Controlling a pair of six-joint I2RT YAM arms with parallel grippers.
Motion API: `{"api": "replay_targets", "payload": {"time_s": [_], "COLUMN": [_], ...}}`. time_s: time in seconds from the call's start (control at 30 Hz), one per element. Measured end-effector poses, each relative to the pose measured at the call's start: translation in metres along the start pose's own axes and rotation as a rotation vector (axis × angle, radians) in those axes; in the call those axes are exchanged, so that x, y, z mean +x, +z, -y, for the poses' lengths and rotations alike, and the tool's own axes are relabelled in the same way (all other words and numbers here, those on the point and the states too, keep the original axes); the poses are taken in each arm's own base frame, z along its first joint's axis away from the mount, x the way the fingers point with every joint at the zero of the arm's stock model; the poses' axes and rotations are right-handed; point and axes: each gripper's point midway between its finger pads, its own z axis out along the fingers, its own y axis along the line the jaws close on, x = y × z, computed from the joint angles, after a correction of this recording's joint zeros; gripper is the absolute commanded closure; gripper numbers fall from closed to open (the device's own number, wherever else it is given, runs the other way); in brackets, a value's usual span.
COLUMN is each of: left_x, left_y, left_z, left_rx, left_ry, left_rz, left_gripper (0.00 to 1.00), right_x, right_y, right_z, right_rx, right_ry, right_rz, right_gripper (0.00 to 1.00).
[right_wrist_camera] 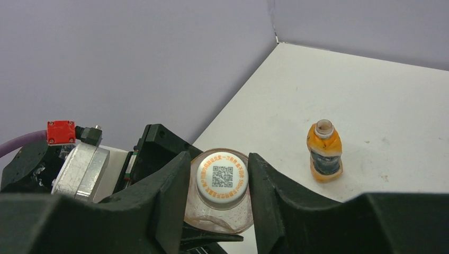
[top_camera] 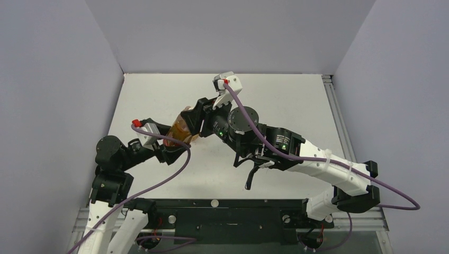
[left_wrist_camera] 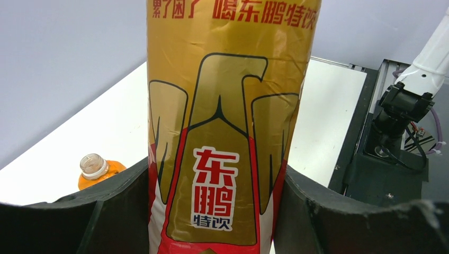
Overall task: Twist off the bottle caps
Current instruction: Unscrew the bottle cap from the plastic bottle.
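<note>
The white table (top_camera: 296,100) fills the middle of the top view, walled on three sides. The right arm (top_camera: 317,164) is the longest shape over it. It starts at 4 o'clock, runs high above the surface and bends at the elbow toward 10 o'clock. The left arm (top_camera: 114,156) is shorter and more folded, rising from 7 o'clock and pointing its wrist toward 2 o'clock. The two wrists meet just left of centre, one at each end of the reddish-brown bottle (top_camera: 181,129), which lies tilted between them.

The left gripper (left_wrist_camera: 217,169) clamps that bottle around its gold-and-red label, with both fingers pressed against its sides. The right gripper (right_wrist_camera: 218,161) stands narrow around the white cap (right_wrist_camera: 222,179) (a printed code square on top). Its fingers flank the cap closely at 9 and 3 o'clock, but it is unclear whether they actually pinch it.

The orange bottle (right_wrist_camera: 324,152) stands upright on the table at 3 o'clock from the cap, well apart. The arms cover it in the top view, and the left fingers cut off its lower half in the left wrist view. Its neck is open, with no cap on it. The held bottle's top and base both run out of the left wrist view.
</note>
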Motion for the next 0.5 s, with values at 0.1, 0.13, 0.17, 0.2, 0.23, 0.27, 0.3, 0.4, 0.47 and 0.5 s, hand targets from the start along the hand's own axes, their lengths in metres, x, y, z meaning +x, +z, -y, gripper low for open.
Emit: {"api": "replay_targets", "payload": {"time_s": [0.1,0.13,0.17,0.2,0.23,0.27,0.3,0.4,0.47,0.5], "left_x": [-0.0004,-0.0003,-0.0003,-0.0004,-0.0004,-0.0004,-0.0004,-0.0004,-0.0006,-0.0007], "left_y": [0.0005,0.0007,0.0008,0.0008,0.0008,0.0009,0.0011,0.001,0.001,0.001], "left_z": [-0.0011,-0.0009,-0.001,-0.0011,-0.0012,-0.0011,-0.001,-0.0016,-0.0016,-0.0014], "left_rx": [-0.006,-0.006,-0.007,-0.008,-0.009,-0.009,-0.01,-0.013,-0.014,-0.014], "left_ry": [0.009,0.008,0.009,0.009,0.01,0.01,0.01,0.01,0.008,0.003], "left_rz": [0.001,0.001,0.001,0.002,0.002,0.002,0.002,0.002,0.002,0.002], "left_gripper": [0.79,0.79,0.79,0.79,0.79,0.79,0.79,0.79,0.8,0.8], "right_x": [-0.0008,-0.0007,-0.0007,-0.0007,-0.0009,-0.001,-0.0009,-0.0012,-0.0015,-0.0018], "right_y": [0.0003,0.0003,0.0003,0.0003,0.0003,0.0003,0.0003,0.0004,0.0004,0.0005], "right_z": [0.0025,0.003,0.0031,0.0033,0.0033,0.0036,0.0037,0.004,0.004,0.0039], "right_rx": [0.012,0.015,0.016,0.017,0.017,0.019,0.019,0.021,0.021,0.021], "right_ry": [0.0,-0.001,-0.002,-0.002,-0.001,-0.001,-0.001,-0.001,-0.002,-0.003], "right_rz": [0.004,0.004,0.005,0.005,0.005,0.006,0.006,0.008,0.008,0.01], "right_gripper": [0.64,0.64,0.64,0.64,0.65,0.66,0.69,0.77,0.84,0.88]}}
